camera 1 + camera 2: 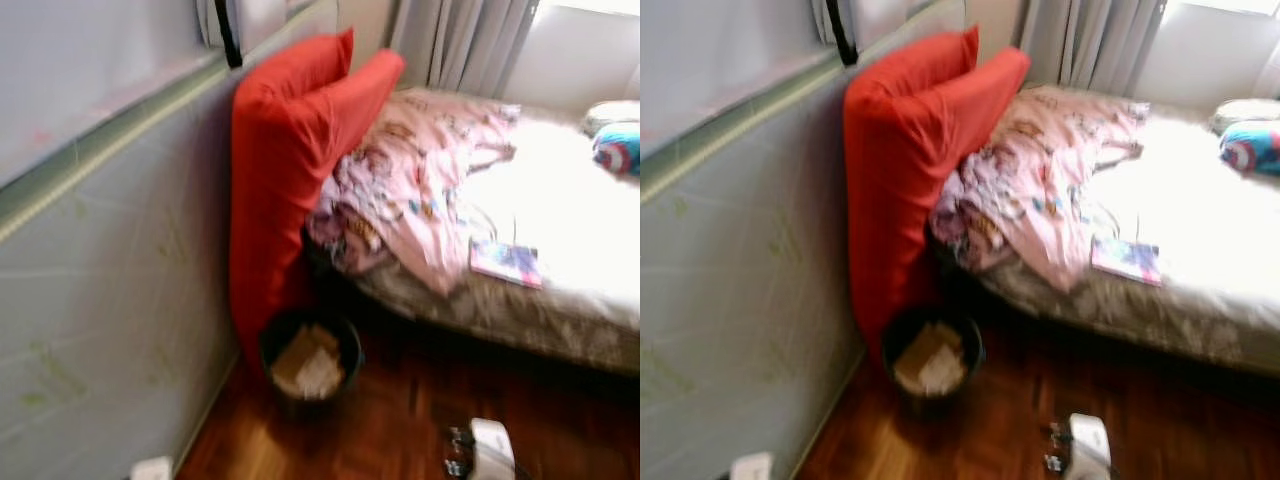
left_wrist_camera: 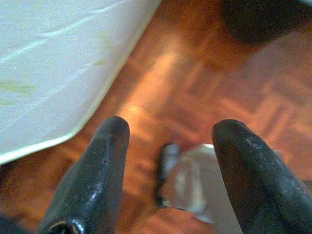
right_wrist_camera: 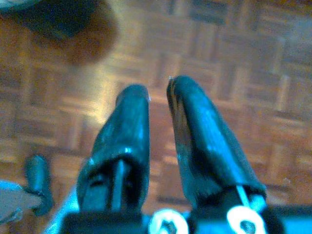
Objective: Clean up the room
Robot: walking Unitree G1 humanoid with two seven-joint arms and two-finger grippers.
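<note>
A black waste bin [image 1: 349, 342] holding crumpled paper [image 1: 308, 366] stands on the wooden floor at the foot of a tall red headboard cushion [image 1: 280, 170]. On the bed [image 1: 560, 300], a rumpled pink blanket [image 1: 420, 180] lies in a heap, with a thin colourful book [image 1: 506, 262] beside it. My left gripper [image 2: 170, 127] hangs open over the parquet next to the pale wall, nothing between its fingers. My right gripper [image 3: 157, 90] hangs shut and empty over bare parquet.
The pale wall [image 1: 110, 300] runs along the left. A blue and red pillow [image 1: 617, 148] lies at the bed's far right, and curtains [image 1: 460, 40] hang behind. My white and black right gripper hangs above the floor, and a small white part of my left arm hangs by the wall.
</note>
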